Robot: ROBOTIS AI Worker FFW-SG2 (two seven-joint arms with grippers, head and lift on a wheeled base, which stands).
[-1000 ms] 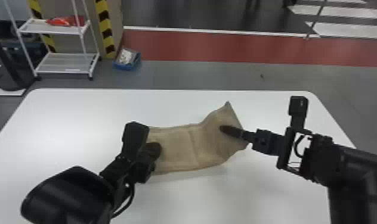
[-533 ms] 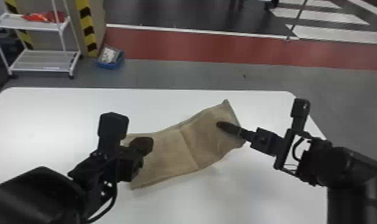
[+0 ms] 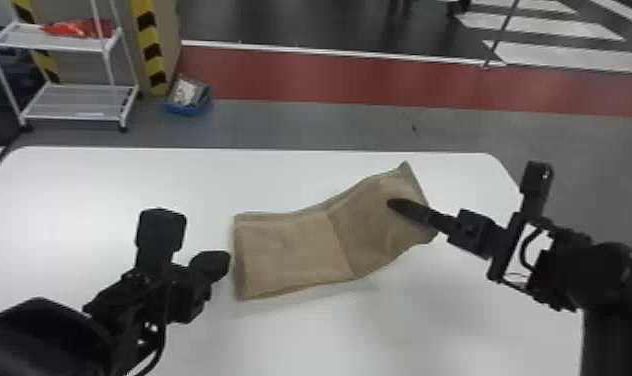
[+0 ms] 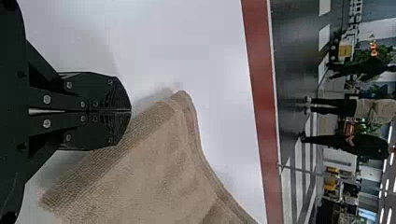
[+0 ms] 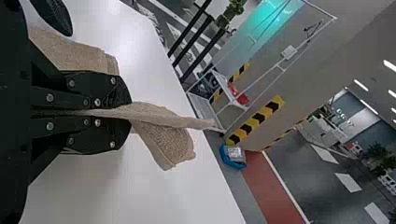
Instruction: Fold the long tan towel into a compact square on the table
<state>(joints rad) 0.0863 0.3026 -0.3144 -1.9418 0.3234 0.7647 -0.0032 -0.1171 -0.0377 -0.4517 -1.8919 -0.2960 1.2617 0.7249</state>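
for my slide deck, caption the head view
Right gripper holds the towel's raised end over the white table; left gripper beside the other end.

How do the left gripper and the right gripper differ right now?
The left gripper is shut with nothing between its fingers, while the right gripper is shut on the towel. The left gripper is just beside the towel's left end; the right gripper holds the right end up off the table. Both are black, with two flat fingers.

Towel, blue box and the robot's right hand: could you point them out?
Towel (image 3: 295, 252): head view, on its left part.
Blue box (image 3: 186, 110): head view, on its near wall.
Right hand (image 5: 130, 113): right wrist view, between its fingertips.
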